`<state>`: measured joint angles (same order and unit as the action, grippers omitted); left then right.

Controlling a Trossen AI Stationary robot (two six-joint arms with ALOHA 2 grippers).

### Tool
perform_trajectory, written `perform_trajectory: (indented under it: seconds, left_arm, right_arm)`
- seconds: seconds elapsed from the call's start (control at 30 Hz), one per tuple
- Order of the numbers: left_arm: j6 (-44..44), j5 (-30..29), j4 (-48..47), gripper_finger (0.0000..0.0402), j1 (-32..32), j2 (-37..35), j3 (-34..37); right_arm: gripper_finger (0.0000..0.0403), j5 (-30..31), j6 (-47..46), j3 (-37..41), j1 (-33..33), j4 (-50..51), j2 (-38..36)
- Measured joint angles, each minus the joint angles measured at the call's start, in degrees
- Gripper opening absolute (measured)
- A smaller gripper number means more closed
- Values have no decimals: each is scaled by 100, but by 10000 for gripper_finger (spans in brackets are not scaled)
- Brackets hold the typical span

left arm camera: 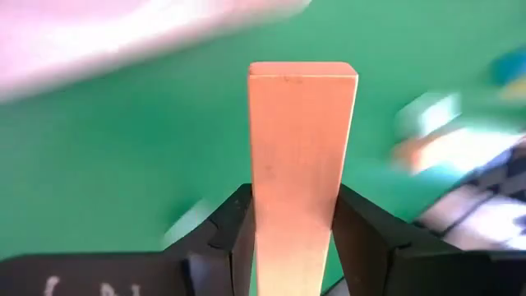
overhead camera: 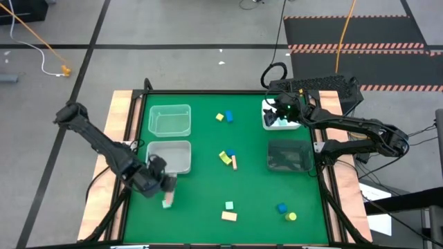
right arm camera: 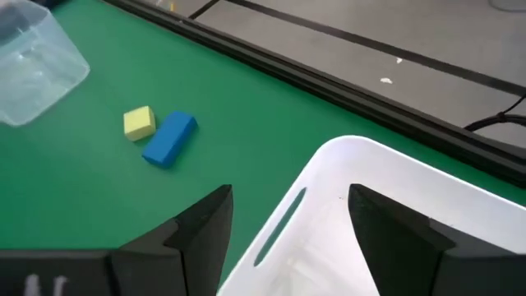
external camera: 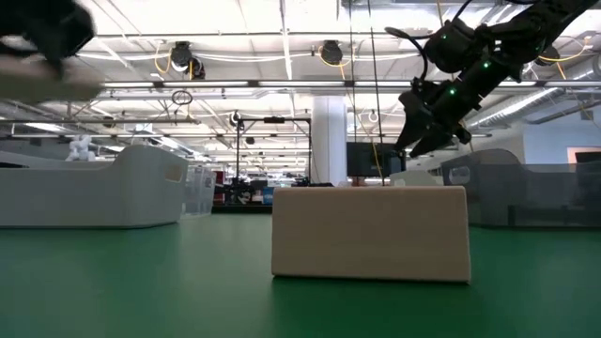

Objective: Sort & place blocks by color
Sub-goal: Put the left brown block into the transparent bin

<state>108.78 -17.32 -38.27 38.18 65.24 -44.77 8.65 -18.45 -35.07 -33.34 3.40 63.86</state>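
- High view: left gripper (overhead camera: 166,188) sits just off the near corner of the nearer clear bin (overhead camera: 169,156), on the table's left side. A pale block shows at its tip, on the side away from the bin, but arm and motion blur make its outline hard to read. The bin lies just beyond the fingers — a short carry if the wood goes there, though I cannot tell which bin takes which colour. Right gripper (overhead camera: 281,116) hangs over the white bin (overhead camera: 281,119) at the far right; the dark bin (overhead camera: 290,156) is beside that arm. A loose mint cube lies right by the left gripper's tip; the other loose blocks (overhead camera: 227,158) lie mid-table and along the near edge, well apart from both grippers, with the left arm the nearer to the near-edge pair.
- Low view: a tan block (external camera: 370,233) fills the foreground, lying long side across. The right arm's gripper shows high up behind it; the left arm is only a dark smear at the top corner.
- Left wrist view: the fingers (left arm camera: 226,238) are pinching a tan wooden plank (left arm camera: 302,164) by its sides; its long axis runs straight out ahead of the gripper. The plank's gripped end is cut off at the frame edge, and the surroundings are streaked — the bin wall and two far blocks barely resolve.
- Right wrist view: fingers spread, nothing between them, white bin rim directly below. A yellow block (right arm camera: 139,122) and a blue block (right arm camera: 169,138), touching or nearly so, lie off to one side ahead of it.
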Motion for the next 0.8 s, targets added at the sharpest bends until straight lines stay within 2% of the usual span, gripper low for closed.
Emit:
perform_trajectory:
  seconds: [0.13, 0.27, 0.53, 0.8]
  left_arm:
    - [-688, -1436, 313, 130, -272, -278, -4]
    - [-1480, -2287, 563, 130, -719, -391, -7]
    - [-3430, -2887, 1300, 130, -1976, -373, -7]
    - [-6673, -2939, 3922, 130, -2984, -375, -9]
  right_arm:
    - [235, -312, -65, 0, 4, -251, 0]
    - [235, -799, -276, 0, 4, -787, 0]
    - [235, -1838, -596, 0, 8, -2252, 0]
    - [235, -1936, -598, -2, 8, -2706, 0]
